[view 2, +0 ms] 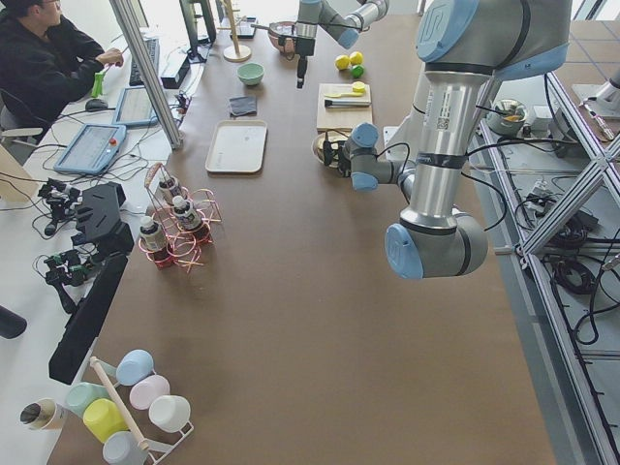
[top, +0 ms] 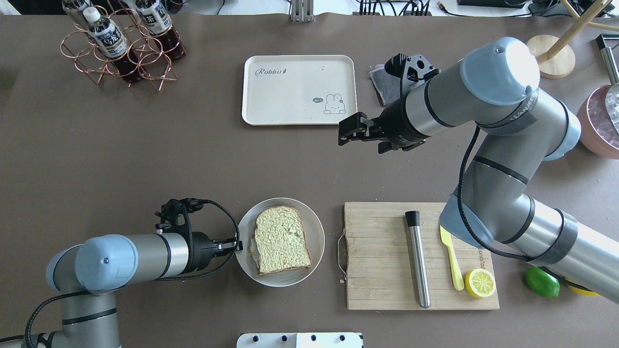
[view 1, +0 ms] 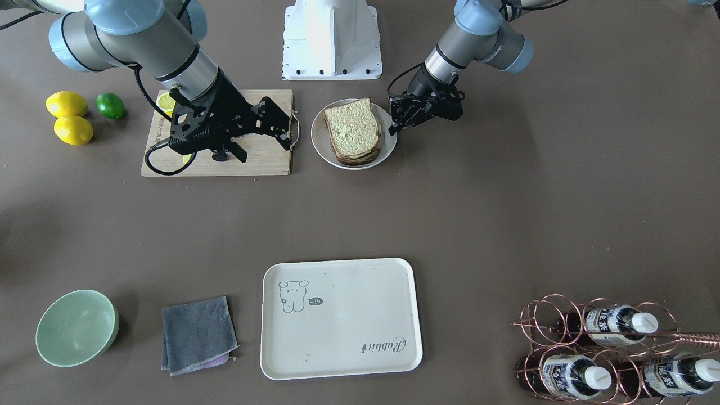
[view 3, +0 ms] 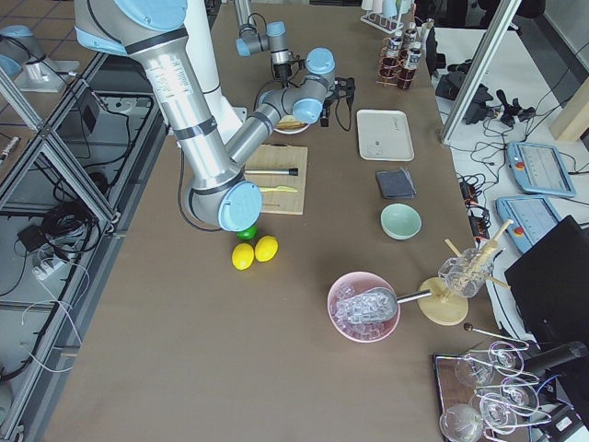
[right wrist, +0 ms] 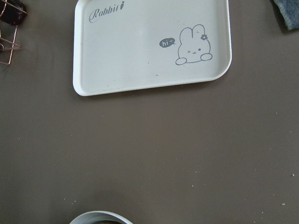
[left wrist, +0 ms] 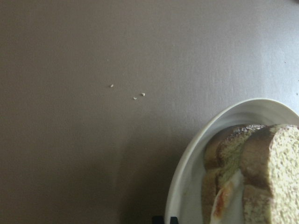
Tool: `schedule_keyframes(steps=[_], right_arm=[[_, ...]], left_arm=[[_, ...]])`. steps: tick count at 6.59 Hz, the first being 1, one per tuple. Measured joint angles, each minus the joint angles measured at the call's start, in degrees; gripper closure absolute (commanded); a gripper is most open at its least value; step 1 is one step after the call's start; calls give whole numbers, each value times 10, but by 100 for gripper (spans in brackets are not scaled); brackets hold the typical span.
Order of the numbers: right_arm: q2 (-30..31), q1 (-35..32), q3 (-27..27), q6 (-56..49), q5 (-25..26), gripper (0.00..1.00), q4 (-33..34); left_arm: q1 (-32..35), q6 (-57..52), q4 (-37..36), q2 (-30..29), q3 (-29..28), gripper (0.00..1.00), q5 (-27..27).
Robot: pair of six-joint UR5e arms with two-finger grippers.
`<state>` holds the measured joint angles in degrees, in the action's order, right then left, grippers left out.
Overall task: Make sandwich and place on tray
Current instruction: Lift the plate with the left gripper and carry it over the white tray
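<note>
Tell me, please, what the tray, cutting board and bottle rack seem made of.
Tray: matte cream plastic or melamine, probably; smooth moulded rim, printed drawing.
Cutting board: pale wood or bamboo; visible strips and grain.
Bottle rack: shiny copper-toned metal wire; thin bent loops.

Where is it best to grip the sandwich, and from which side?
Probably from above, pinching two opposite crust edges so that both slices are held at once. The sandwich lies flat in the plate, whose raised rim would hinder a low side approach. The left tool is nearest, at the rim.
</note>
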<state>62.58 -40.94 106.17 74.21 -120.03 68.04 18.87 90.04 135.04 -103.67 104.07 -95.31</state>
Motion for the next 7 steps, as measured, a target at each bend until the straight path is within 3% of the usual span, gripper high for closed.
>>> schedule_keyframes(steps=[3, 5, 7], right_arm=[[0, -1, 1, -1, 0, 0, -2], [0, -1, 2, 0, 0, 0, -2], [0, -5, 2, 0, 0, 0, -1]], left_arm=[[87, 111, -92, -68, 3, 100, -65], [128, 224, -122, -145, -65, 100, -69], [157, 301, -121, -226, -167, 100, -32]])
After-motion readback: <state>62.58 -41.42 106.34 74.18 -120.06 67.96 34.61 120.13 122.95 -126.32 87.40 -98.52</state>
